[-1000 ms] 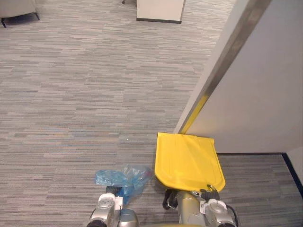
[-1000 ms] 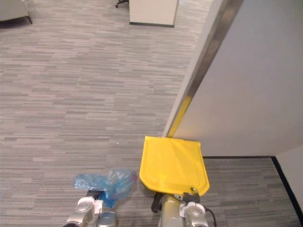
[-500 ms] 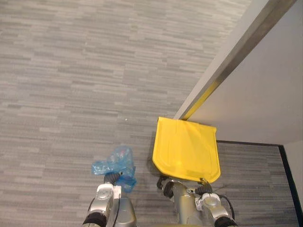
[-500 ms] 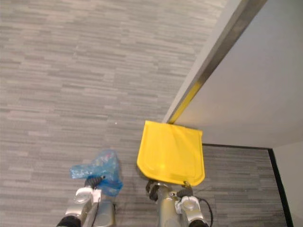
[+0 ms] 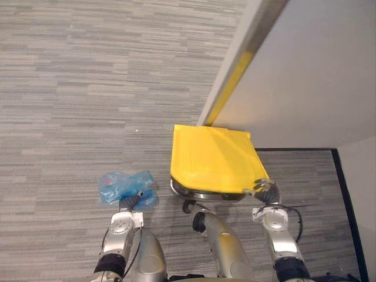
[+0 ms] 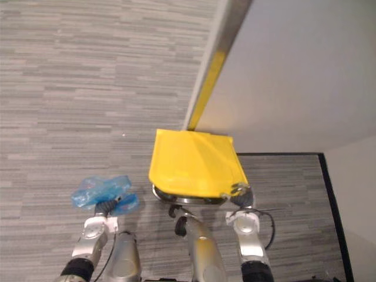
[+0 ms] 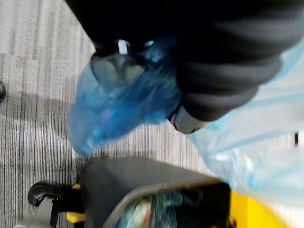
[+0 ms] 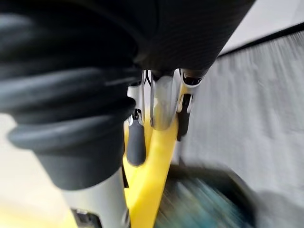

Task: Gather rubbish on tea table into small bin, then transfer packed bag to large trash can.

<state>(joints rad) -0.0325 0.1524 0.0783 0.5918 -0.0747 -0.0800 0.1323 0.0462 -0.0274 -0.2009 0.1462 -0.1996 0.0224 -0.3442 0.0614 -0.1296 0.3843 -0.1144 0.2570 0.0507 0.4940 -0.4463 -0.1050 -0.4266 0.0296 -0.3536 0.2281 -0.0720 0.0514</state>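
A large trash can stands on the carpet by a wall, its yellow lid [image 5: 214, 161] tilted up so that the round rim [image 5: 197, 194] shows beneath. My right hand [image 5: 267, 191] is open at the lid's near right corner; in the right wrist view the fingers [image 8: 164, 104] and thumb are spread at the yellow lid edge [image 8: 152, 161]. To the left of the can my left hand [image 5: 130, 202] is shut on the neck of a crumpled blue plastic bag [image 5: 120, 185]. In the left wrist view the blue bag [image 7: 118, 109] hangs just above the can's dark rim [image 7: 142, 173], with rubbish inside the can.
A pale wall panel [image 5: 294, 70] with a metal edge and a yellow strip [image 5: 226, 88] rises right behind the can. Grey striped carpet [image 5: 88, 88] stretches to the left and ahead. A dark skirting line [image 5: 343, 182] runs along the right.
The camera has shifted. My right hand has moved to the lid's right corner and lifted it, so the can's rim now shows. The blue bag stays in my left hand beside the can.
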